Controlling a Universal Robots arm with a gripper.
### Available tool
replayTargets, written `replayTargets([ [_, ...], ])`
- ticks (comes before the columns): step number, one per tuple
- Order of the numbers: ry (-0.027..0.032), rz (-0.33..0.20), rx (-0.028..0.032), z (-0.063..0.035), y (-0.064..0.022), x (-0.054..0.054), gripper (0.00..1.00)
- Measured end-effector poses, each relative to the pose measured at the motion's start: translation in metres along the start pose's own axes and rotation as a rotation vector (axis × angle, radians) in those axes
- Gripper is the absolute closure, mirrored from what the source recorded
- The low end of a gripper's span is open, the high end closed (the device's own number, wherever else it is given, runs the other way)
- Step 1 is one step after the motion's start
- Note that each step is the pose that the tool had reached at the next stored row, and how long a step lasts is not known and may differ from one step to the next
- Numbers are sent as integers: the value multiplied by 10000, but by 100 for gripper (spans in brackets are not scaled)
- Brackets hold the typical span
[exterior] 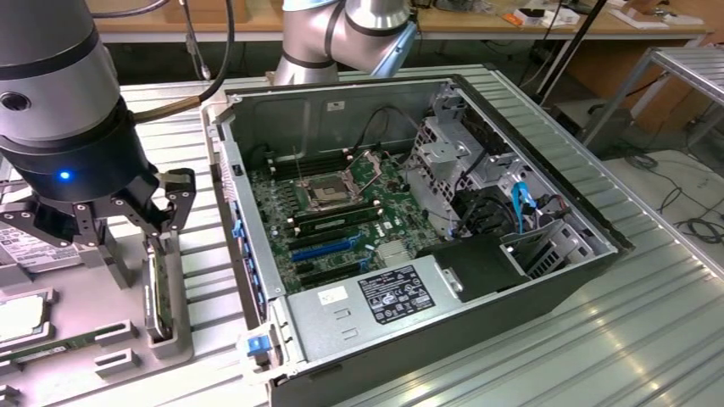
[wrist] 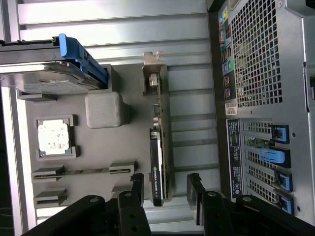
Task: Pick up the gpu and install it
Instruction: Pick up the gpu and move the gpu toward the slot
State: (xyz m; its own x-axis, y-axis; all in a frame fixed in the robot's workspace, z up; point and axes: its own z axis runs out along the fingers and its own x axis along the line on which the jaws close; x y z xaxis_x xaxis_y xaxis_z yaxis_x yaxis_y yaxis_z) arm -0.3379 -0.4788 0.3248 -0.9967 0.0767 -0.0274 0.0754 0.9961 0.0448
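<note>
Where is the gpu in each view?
Exterior view: gpu on edge in the grey tray, at the exterior view's left, beside the case.
Wrist view: gpu on edge in that tray, one end lined up between the open gripper's fingers.
Shared landmark: the case's blue latches, on the side facing the tray.
</note>
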Motion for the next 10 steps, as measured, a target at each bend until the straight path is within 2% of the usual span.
replayTargets([
  [10,-2,0,-1,37,-2,1,52],
])
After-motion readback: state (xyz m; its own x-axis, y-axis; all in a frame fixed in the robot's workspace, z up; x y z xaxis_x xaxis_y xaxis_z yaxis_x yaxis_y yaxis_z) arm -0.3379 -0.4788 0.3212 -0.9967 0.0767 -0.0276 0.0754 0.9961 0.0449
